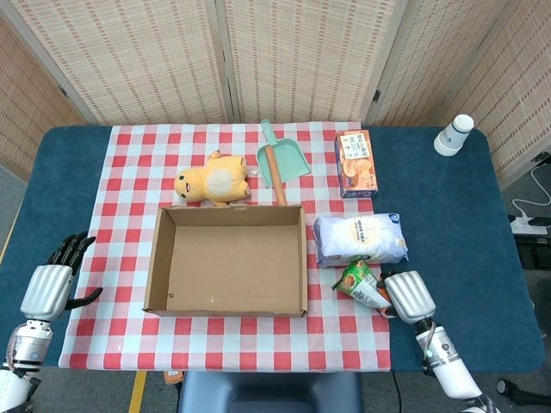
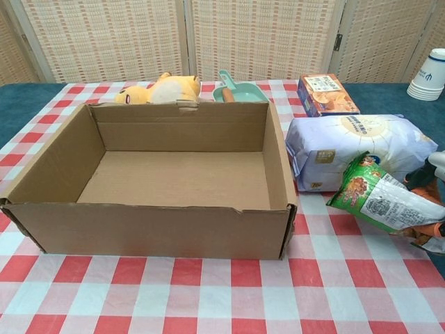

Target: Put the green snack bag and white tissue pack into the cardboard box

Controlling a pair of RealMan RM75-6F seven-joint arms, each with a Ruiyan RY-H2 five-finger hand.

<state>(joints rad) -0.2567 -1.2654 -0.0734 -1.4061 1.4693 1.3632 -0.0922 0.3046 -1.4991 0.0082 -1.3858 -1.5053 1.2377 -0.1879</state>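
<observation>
Checkered tabletop [image 1: 129,155]: right robot hand [image 1: 408,295] grips tilted green snack bag [image 2: 381,200] beside cardboard box [image 1: 226,259]; left robot hand [image 1: 50,287] spread, empty.

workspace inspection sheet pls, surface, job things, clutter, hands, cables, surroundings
surface: blue table with a red-and-white checked cloth.
job's things: cardboard box open, empty; green snack bag tilted up off the cloth, held; white tissue pack lying right of the box.
clutter: yellow plush toy, green scoop, orange carton, paper cups.
hands: right hand grips the snack bag; left hand holds nothing, fingers apart.
cables: white cable and power strip at the right edge.
surroundings: woven screens behind the table.
</observation>
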